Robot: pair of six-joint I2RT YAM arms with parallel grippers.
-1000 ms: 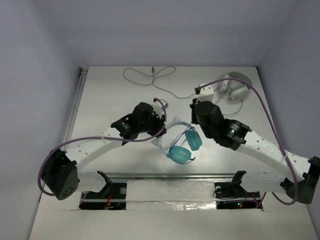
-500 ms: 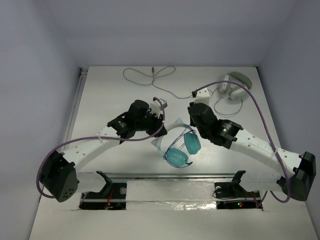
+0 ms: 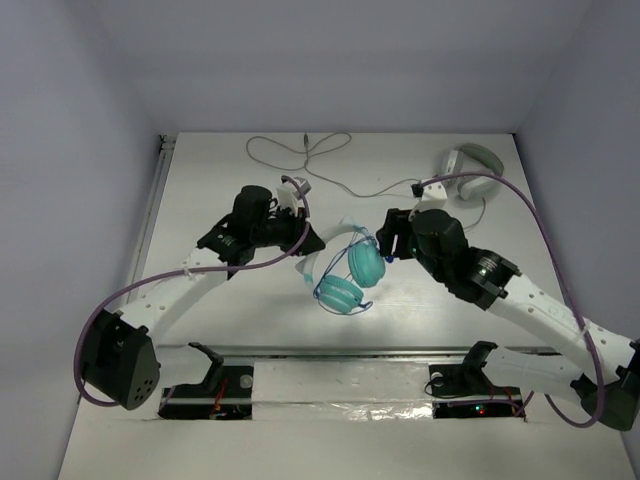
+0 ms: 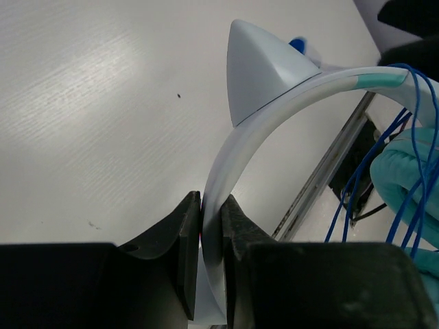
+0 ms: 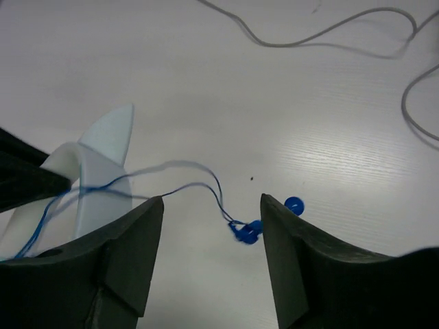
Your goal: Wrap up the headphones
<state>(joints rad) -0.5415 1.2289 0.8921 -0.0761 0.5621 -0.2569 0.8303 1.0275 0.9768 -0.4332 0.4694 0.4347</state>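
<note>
Right hand point(image 5: 211, 229) has let go, blue cable point(image 5: 245, 232) loose between its fingers point(image 5: 130, 260); left hand point(image 4: 209, 226) still clamps the teal headphones point(image 3: 365, 266) by the headband point(image 4: 274, 113). Grey headphones point(image 3: 470, 163) beyond the right hand make two pairs.

Fixed overhead camera, above and behind both arm bases, looks down over the whole table point(image 3: 200, 190). Left wrist camera sits very close, looking along its jaws at the pale headband point(image 4: 274, 113) between them. Right wrist camera looks down between its jaws at the blue cable point(image 5: 245, 232) just ahead. All three views share the headphones point(image 3: 365, 265).
</note>
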